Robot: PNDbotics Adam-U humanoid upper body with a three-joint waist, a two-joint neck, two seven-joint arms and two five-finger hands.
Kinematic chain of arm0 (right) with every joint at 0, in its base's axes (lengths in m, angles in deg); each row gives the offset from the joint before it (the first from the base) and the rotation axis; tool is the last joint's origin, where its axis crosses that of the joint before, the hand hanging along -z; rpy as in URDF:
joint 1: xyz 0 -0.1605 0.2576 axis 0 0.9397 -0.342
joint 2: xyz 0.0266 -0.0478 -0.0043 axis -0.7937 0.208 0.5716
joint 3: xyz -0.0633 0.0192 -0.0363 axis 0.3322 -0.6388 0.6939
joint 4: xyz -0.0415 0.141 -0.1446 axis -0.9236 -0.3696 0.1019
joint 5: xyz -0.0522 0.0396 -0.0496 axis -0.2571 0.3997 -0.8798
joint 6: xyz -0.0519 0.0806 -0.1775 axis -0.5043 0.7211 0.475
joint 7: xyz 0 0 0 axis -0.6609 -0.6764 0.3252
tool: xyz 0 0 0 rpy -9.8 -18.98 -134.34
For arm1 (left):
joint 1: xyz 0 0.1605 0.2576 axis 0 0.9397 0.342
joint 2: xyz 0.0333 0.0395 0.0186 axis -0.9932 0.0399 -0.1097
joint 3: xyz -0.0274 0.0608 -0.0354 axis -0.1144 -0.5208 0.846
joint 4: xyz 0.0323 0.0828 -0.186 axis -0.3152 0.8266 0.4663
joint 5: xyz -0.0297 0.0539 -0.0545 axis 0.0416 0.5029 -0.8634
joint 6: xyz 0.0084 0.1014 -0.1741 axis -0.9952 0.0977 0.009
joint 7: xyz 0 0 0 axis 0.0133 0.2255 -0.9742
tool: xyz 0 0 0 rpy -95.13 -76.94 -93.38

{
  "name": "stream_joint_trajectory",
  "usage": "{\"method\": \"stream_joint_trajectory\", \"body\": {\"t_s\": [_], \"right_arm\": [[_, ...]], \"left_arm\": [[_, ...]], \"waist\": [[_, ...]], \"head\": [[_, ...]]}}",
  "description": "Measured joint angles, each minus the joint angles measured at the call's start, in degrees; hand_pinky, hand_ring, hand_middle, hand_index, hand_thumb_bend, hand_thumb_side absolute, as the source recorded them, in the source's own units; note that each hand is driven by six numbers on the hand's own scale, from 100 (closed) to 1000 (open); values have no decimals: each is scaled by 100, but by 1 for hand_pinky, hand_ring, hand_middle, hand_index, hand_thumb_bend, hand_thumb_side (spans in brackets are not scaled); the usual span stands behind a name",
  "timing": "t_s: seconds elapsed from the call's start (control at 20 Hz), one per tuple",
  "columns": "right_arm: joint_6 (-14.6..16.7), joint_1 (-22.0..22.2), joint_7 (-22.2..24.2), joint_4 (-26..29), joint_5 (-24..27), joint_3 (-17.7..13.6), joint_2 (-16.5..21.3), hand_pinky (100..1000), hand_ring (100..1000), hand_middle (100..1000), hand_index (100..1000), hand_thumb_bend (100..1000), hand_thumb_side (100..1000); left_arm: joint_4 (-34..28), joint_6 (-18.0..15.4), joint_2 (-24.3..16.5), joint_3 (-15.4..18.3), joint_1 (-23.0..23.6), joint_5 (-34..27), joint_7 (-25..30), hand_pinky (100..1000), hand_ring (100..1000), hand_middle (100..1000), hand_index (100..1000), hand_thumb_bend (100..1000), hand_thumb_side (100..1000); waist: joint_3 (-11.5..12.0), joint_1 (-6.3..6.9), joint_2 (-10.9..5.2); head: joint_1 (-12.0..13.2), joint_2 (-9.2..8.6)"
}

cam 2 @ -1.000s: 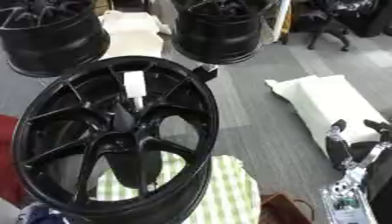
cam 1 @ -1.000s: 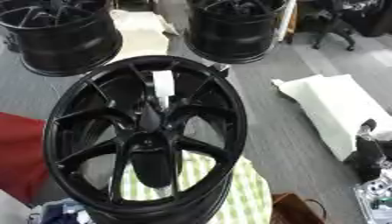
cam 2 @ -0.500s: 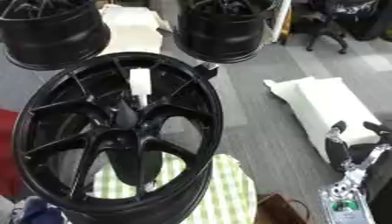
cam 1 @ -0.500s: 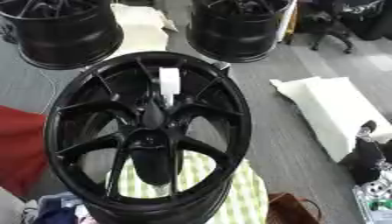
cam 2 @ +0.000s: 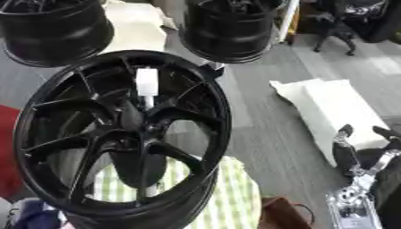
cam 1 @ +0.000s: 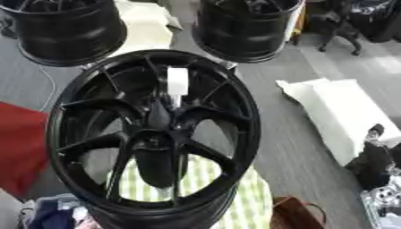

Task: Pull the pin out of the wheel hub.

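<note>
Grey floor surrounds the black wheel hub (cam 1: 153,138), which stands on a green checked cloth (cam 1: 235,205), its white pin (cam 1: 177,85) unmoved since a second ago. Right hand (cam 2: 356,154) remains low right, fingers relaxed, holding nothing.

A black multi-spoke wheel hub (cam 1: 153,138) is seen face-up and tilted toward the camera, its curved spokes joined at a dark centre. A white pin (cam 1: 177,83) with a thin lower stem is stood upright just above that centre, between two upper spokes, still seated in the hub.
</note>
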Motion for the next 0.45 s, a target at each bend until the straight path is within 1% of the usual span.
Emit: {"method": "stream_joint_trajectory", "body": {"t_s": [0.2, 0.45], "right_arm": [[10, -5, -10, 0, 3, 6, 0, 144, 407, 788, 662, 312, 155], [12, -19, -12, 0, 8, 35, 0, 144, 407, 788, 662, 314, 155]], "left_arm": [[-303, 98, 249, -120, 34, 137, -74, 569, 544, 578, 805, 100, 595], [-640, 474, 336, -236, 37, 256, -158, 569, 543, 576, 804, 100, 591]], "waist": [[-3, 0, 14], [0, -21, 30]], "head": [[22, -31], [48, -31]]}}
